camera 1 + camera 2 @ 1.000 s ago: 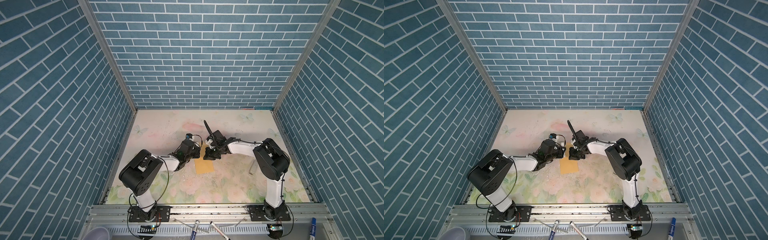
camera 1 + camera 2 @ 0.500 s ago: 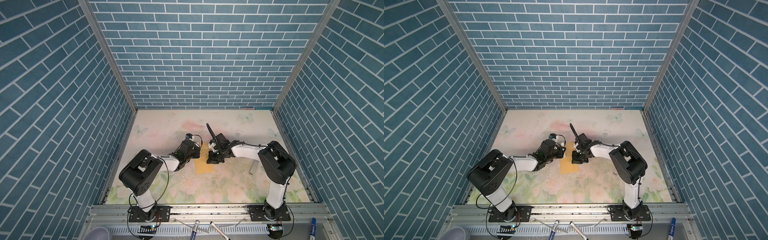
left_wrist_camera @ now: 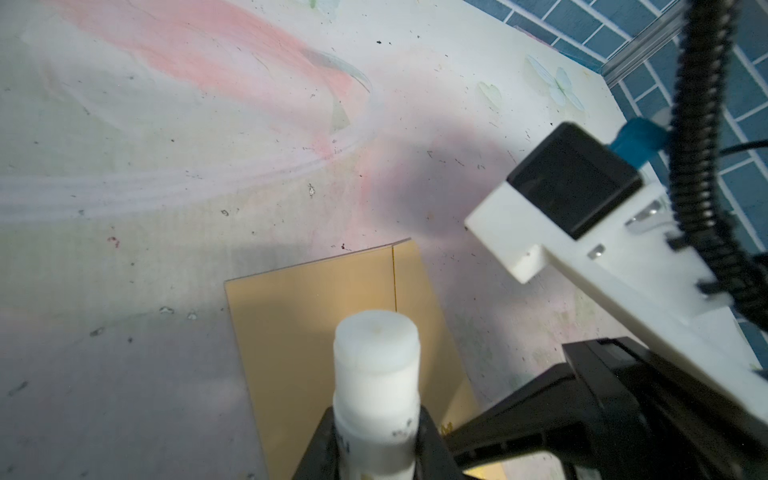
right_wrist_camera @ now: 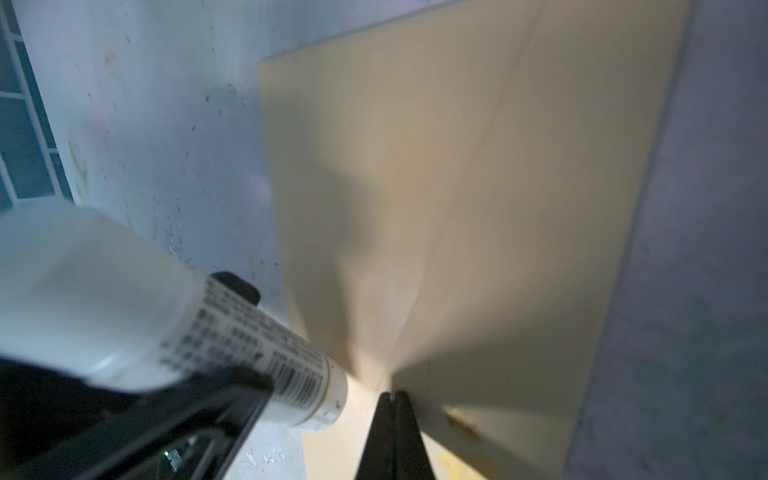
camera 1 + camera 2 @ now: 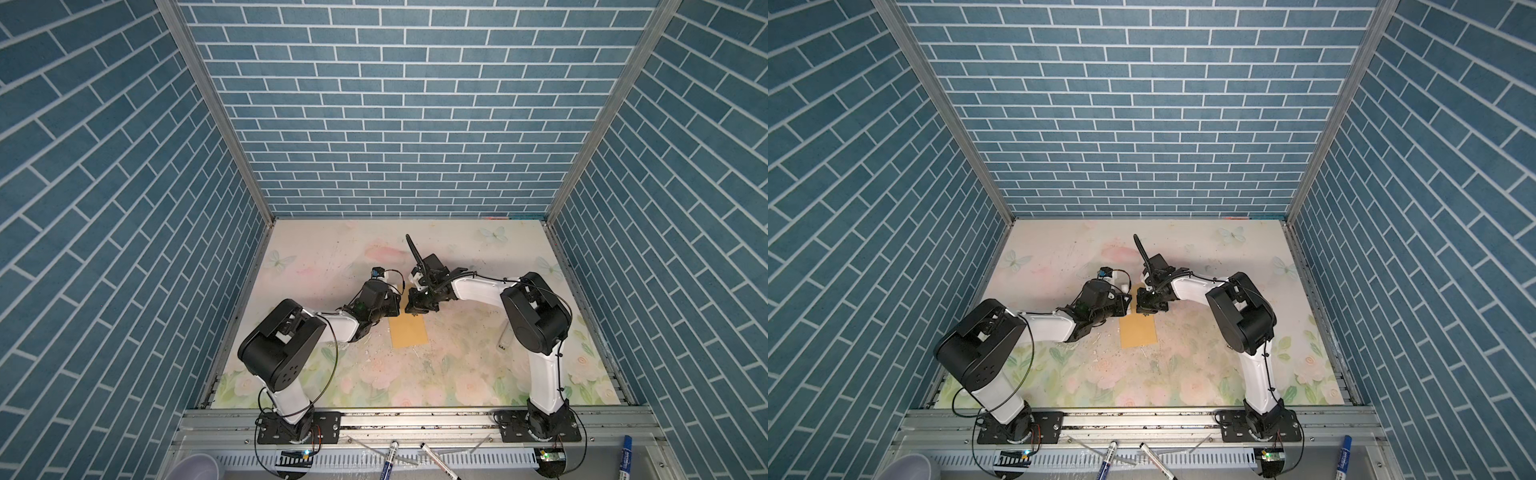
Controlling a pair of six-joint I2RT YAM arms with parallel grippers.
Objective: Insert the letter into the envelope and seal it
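The golden-tan envelope (image 5: 409, 332) (image 5: 1138, 332) lies flat in the middle of the table, its far part under both grippers. My left gripper (image 5: 390, 305) (image 3: 376, 419) is shut on a white glue stick (image 3: 376, 365) (image 4: 249, 345), whose end hangs just over the envelope (image 3: 291, 316). My right gripper (image 5: 417, 307) (image 4: 392, 395) is shut, its tips pressing on the envelope, whose flap (image 4: 498, 374) lies flat on the envelope body (image 4: 374, 166). A small dark-gold emblem (image 4: 459, 417) shows beside the fingertips. The letter is hidden.
A small pale object (image 5: 504, 336) lies on the floral table (image 5: 332, 257) near the right arm's elbow. Markers (image 5: 388, 457) (image 5: 625, 453) rest on the front rail. Blue brick walls (image 5: 395, 104) close in the table on three sides.
The right arm's elbow swung slightly outward and came back, and its gripper shifted a little over the envelope. The left arm held still. Both grips stayed the same.
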